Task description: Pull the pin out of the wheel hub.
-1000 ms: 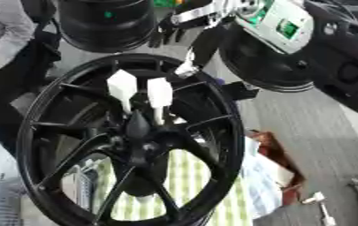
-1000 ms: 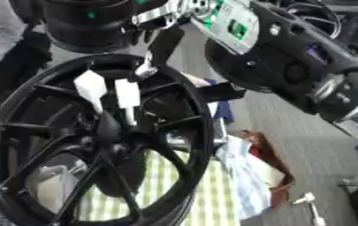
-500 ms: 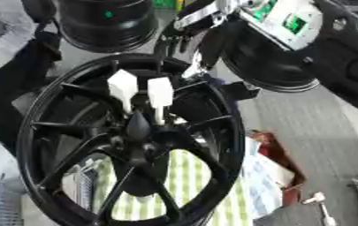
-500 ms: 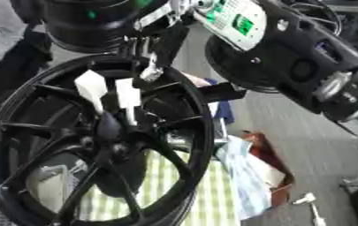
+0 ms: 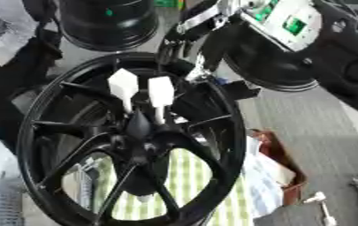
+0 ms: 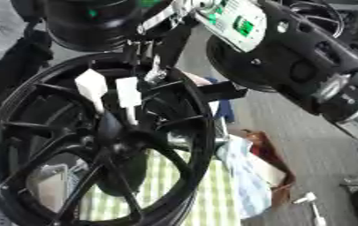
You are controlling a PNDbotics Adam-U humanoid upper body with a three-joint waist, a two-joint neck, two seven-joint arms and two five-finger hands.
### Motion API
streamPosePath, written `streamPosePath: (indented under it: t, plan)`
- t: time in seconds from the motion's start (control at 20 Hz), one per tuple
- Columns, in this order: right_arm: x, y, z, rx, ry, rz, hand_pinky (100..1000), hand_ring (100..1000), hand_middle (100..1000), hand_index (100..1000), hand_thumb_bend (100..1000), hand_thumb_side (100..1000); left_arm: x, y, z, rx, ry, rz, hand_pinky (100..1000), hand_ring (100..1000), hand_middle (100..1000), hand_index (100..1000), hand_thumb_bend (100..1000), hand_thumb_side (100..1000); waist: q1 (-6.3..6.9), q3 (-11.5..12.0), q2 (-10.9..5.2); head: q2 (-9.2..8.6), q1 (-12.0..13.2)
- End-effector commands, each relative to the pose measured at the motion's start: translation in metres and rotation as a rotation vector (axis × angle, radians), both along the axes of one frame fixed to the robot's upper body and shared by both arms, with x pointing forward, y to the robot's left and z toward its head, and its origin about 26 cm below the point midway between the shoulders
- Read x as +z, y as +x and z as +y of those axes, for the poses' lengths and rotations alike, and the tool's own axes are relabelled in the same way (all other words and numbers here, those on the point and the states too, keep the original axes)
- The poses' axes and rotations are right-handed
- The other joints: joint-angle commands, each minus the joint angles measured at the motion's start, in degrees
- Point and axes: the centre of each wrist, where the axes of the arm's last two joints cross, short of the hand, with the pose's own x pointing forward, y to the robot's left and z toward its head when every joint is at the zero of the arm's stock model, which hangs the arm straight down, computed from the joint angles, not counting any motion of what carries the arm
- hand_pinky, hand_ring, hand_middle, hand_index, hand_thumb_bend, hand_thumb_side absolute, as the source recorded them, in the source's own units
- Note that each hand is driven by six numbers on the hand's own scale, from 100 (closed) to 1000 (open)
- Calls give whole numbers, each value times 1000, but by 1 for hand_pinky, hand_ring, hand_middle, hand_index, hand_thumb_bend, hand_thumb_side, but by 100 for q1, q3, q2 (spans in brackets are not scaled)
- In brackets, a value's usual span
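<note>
Reaching from the upper right, the right hand (image 5: 183, 66), its finger state indiscernible, hangs to the right of two white pins (image 5: 161, 90) standing upright in the centre of the black wheel (image 5: 228, 132); withdrawal should follow the pin's axis.

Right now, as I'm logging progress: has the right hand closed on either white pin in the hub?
No. The right hand is at the wheel's upper rim, while both white pins stand untouched.
</note>
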Motion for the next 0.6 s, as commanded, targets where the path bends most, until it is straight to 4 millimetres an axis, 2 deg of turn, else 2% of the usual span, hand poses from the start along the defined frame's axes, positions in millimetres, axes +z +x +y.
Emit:
streamPosePath:
  t: [0.05,0.6]
  plan:
    - [11,2,-3,-12,9,-35,871,902,855,904,427,405,8,-2,0,-4,10,-33,816,898,836,925,673,630,51,10,-65,29,-22]
    - [-3,10,-3,-42,5,5,862,896,854,902,445,379,10,-2,-2,-11,0,-44,816,898,836,924,671,629,37,71,-12,29,-43]
